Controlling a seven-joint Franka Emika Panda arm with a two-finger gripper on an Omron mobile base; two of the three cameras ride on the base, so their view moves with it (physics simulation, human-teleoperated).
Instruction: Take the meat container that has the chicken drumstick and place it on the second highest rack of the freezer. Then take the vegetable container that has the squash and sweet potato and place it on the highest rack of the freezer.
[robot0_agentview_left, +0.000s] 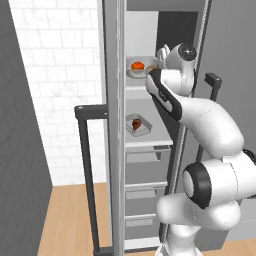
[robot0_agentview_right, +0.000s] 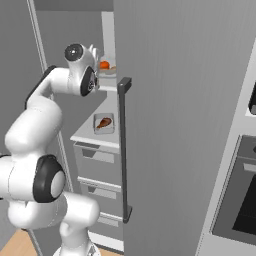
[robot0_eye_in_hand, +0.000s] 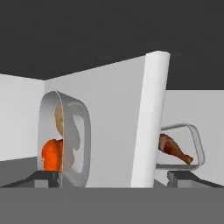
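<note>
The freezer (robot0_agentview_left: 114, 150) stands open. On its highest rack (robot0_agentview_left: 137, 80) sits the vegetable container (robot0_agentview_left: 138, 68) with the orange squash (robot0_agentview_left: 138, 65); the hand view shows the same container (robot0_eye_in_hand: 65, 140), the squash (robot0_eye_in_hand: 52, 155) and the tan sweet potato (robot0_eye_in_hand: 59, 118). On the second highest rack (robot0_agentview_left: 155, 127) rests the meat container (robot0_agentview_left: 138, 125) with the chicken drumstick (robot0_agentview_left: 136, 123), also seen from the hand as the drumstick (robot0_eye_in_hand: 174, 148). My gripper (robot0_eye_in_hand: 113, 179) is open, just in front of the top rack's edge (robot0_eye_in_hand: 151, 122), holding nothing. From the side, the gripper (robot0_agentview_right: 94, 52) is next to the vegetable container (robot0_agentview_right: 106, 66).
The freezer door with its dark bar handle (robot0_agentview_left: 85, 175) hangs open at the left. Grey drawers (robot0_agentview_left: 145, 160) lie below the racks. A second bar handle (robot0_agentview_right: 124, 150) and a black-glass oven (robot0_agentview_right: 240, 200) are on the right. My arm covers part of the freezer opening.
</note>
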